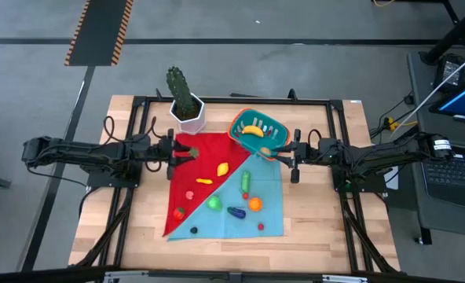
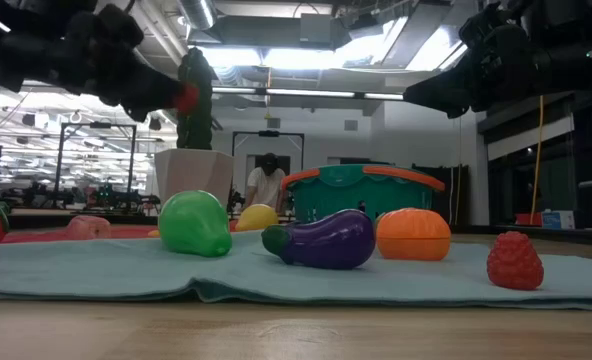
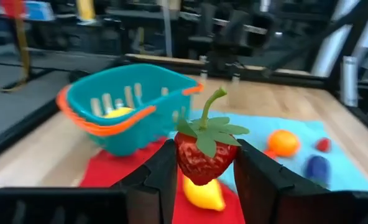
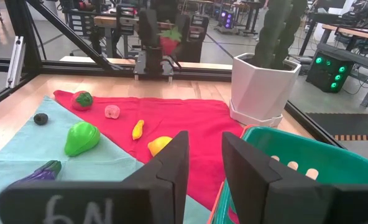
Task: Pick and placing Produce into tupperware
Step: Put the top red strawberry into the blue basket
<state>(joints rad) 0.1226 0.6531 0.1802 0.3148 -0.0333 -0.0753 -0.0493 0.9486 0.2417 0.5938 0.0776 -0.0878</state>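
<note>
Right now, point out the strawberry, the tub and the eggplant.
strawberry (image 3: 199,160): left wrist view, red body between the left hand's fingers.
tub (image 3: 112,127): left wrist view, teal side wall.
eggplant (image 2: 326,240): low view, purple body.

Tub right of cactus pot, banana inside tub, cloth before both, produce on cloth

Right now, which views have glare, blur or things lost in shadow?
Low view: bright ceiling lights glare behind, both arms dark silhouettes. Left wrist view: red toy strawberry fairly sharp, teal ribbed plastic tub and room behind soft. High view: evenly lit.
</note>
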